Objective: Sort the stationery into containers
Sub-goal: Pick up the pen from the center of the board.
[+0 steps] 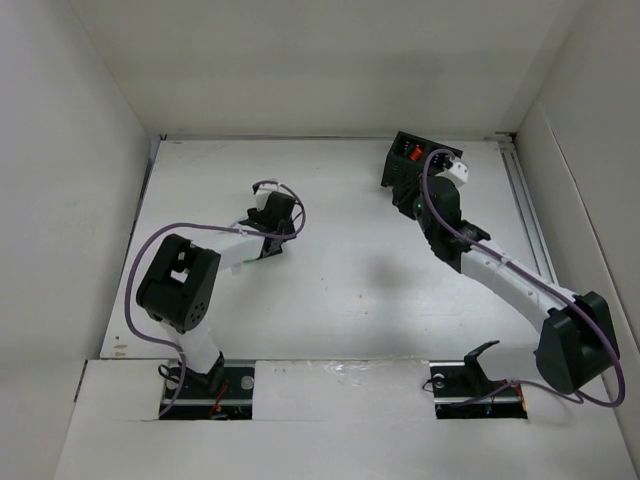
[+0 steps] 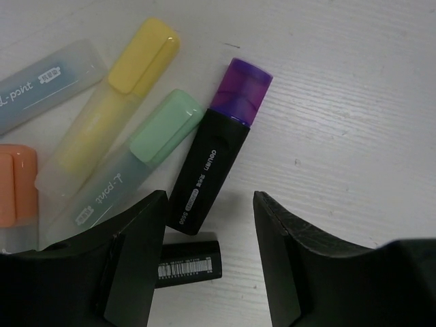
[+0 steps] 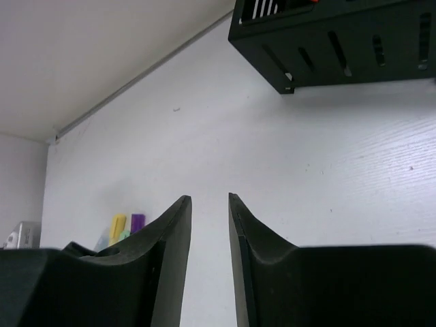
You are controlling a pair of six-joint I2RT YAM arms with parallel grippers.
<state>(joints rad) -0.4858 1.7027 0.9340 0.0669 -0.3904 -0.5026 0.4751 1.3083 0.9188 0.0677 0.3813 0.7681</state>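
1. Currently the left gripper is spread wide, and the lower end of a black highlighter with a purple cap lies between its fingers. The wrist view does not show whether the pads touch it.
2. Just left of that pen lie a green-capped highlighter and a yellow highlighter, side by side and slanting the same way.
3. Further left are a pale blue highlighter and an orange highlighter, the latter cut off by the frame edge.
4. A second black pen body with a barcode label lies partly under the left finger.
5. All of these rest on the white table, on its left side, well apart from the box.
6. The right gripper has its fingers drawn close, with a slim gap between them and nothing in it.
7. It hangs near the black box, which stands at the back of the table, right of centre, with slots along its side wall.
8. Something orange shows inside the box from above, too small to identify.
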